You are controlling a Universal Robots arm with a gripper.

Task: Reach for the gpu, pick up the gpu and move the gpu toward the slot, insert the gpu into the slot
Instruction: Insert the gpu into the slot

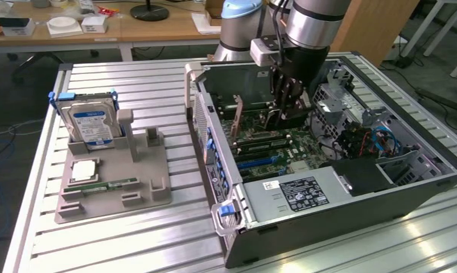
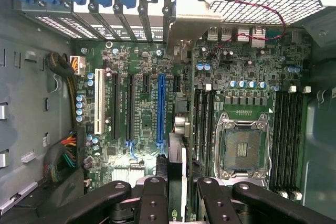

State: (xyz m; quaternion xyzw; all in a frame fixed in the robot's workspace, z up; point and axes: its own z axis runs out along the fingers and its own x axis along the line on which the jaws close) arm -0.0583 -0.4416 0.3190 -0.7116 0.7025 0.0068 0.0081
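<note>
my pincer (image 2: pixel 181 184): clenched on gpu (image 2: pixel 177 156) | gpu: between my fingers, above motherboard (image 2: pixel 247 85), beside blue slot (image 2: pixel 160 108)

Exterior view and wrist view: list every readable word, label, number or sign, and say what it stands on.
No text can be read in either view.
Hard drive, blue-white label: print too small to read.
Power supply, black label: blurred, unreadable.
White sticker beside that label: unreadable.
Motherboard, printed markings: too small to read.
</note>
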